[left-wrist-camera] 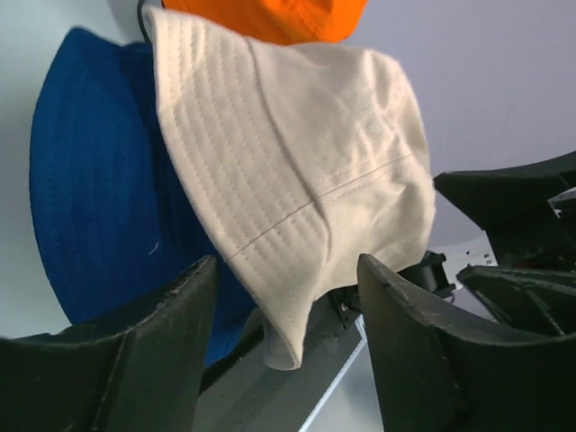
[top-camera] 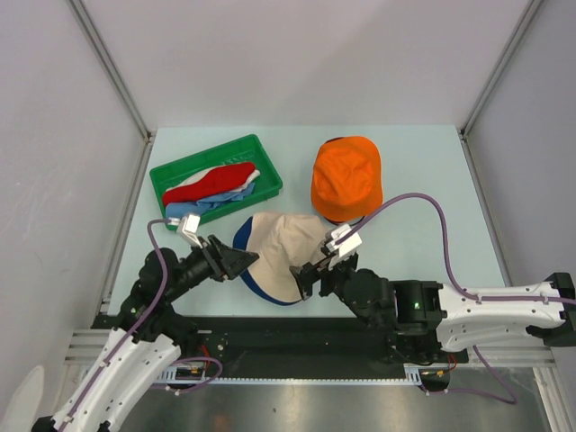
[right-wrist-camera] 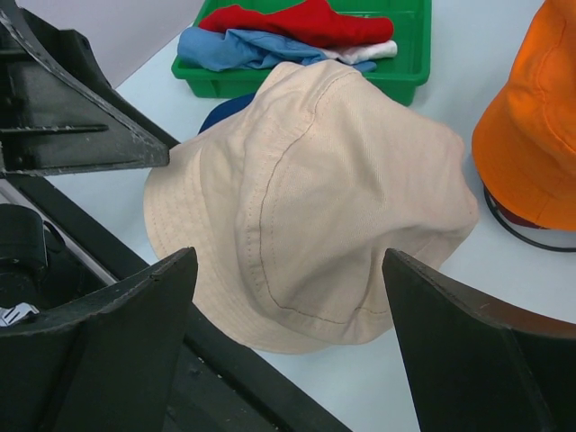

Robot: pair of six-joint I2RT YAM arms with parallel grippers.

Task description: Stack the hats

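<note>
The beige hat (top-camera: 286, 247) lies crumpled in the lower middle of the overhead view, on top of a navy hat (top-camera: 241, 236). Only the navy hat's brim shows, poking out at the upper left and lower edge; the rest is buried.

The left gripper (top-camera: 247, 264) sits at the beige hat's left edge with its jaws spread. From its own camera the hat's brim droops down between the two fingers (left-wrist-camera: 135, 360), and neither one looks pressed against it. The right gripper (top-camera: 304, 279) is at the hat's lower right edge, also wide apart and grasping nothing. In its wrist view the beige crown bulges just beyond the fingers.

The orange hat (top-camera: 346, 175) rests on the counter (top-camera: 423, 234) to the upper right, draped over a black wire ring (right-wrist-camera: 526, 236) of which only a curve shows. There's a dark reddish strip under its edge, too little to say what it is.

In the upper left, the green tray (top-camera: 202, 155) holds a red hat (top-camera: 202, 184), a light blue one (top-camera: 193, 209) bunched beneath it, and a sliver of white cloth (right-wrist-camera: 373, 51). They're tangled together, so I can't make out their shapes
</note>
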